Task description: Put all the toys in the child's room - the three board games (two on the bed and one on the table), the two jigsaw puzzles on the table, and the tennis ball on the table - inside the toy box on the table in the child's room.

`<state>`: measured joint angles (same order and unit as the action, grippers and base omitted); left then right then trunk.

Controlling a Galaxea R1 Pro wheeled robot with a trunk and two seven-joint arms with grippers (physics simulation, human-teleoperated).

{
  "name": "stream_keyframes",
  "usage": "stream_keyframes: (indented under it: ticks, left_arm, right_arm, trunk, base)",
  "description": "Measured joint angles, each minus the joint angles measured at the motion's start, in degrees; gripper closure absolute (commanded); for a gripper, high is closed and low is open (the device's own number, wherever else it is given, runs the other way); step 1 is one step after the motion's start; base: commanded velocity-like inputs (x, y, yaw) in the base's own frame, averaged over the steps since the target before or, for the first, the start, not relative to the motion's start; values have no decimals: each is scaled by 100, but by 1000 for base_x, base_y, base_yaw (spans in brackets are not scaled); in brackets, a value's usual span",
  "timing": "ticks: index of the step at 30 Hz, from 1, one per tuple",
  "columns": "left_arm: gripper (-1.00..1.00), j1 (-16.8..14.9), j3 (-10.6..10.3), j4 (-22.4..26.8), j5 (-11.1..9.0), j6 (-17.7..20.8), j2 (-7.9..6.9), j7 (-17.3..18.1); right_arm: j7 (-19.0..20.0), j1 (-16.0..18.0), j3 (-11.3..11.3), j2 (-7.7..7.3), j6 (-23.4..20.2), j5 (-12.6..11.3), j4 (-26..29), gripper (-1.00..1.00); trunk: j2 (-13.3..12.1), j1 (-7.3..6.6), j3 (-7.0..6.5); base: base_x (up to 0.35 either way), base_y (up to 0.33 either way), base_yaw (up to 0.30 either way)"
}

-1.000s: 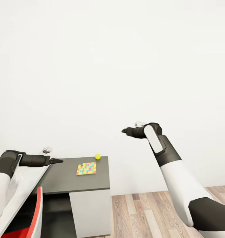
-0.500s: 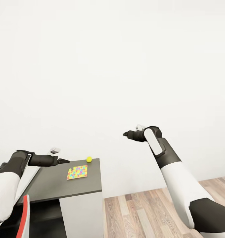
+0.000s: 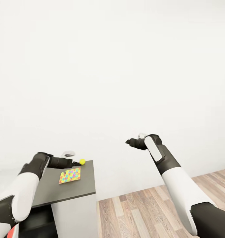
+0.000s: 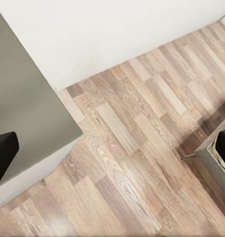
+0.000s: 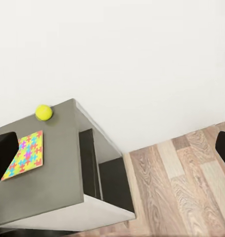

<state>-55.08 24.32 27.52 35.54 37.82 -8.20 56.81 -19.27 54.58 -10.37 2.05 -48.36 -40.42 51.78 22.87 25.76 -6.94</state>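
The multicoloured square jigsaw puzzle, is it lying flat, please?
Flat: the multicoloured square jigsaw puzzle lies face-up on the dark grey table top, beside the yellow tennis ball.

multicolour jigsaw puzzle, yellow tennis ball, dark grey table

No writing, label, brand, number or sign can be read anywhere here. The puzzle on the dark worktop carries only a pattern of coloured interlocking pieces, no letters. The ball beside it is plain yellow. The wall, the plank floor and the robot's arms bear no markings that I can make out.
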Motion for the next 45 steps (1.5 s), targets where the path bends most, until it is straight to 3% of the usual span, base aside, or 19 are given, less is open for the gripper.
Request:
stream_keyframes:
  ticks: [7, 15, 23, 31, 45]
  left_arm:
    - [-100, 49, 8, -82, -9, -19, 45, -349]
    - [-100, 186, 30, -328, -216, -27, 42, -768]
    - [-100, 268, 43, -305, -242, -129, 41, -894]
    - [-100, 272, 38, -325, -264, -146, 135, -1794]
    - [-100, 273, 49, -365, -266, -354, 178, -1992]
  right_arm:
    - [-2, -319, 1, -189, 65, -9, -29, -100]
    - [-7, -748, -4, -221, 345, -1, -24, -100]
    - [11, -1205, 6, -243, 660, 14, -22, -100]
    - [28, -1289, -21, -351, 796, 9, -39, -100]
    - [24, -1681, -38, -371, 815, 33, -54, -100]
  trunk:
    - [-1, 0, -4]
    - [-1, 0, 5]
    - [-2, 1, 60]
    - [0, 1, 124]
    - [-1, 0, 225]
  base:
    - [0, 0, -11]
    - [0, 0, -1]
    - [-20, -12, -3]
    - [-157, -126, -144]
    - [-15, -13, -35]
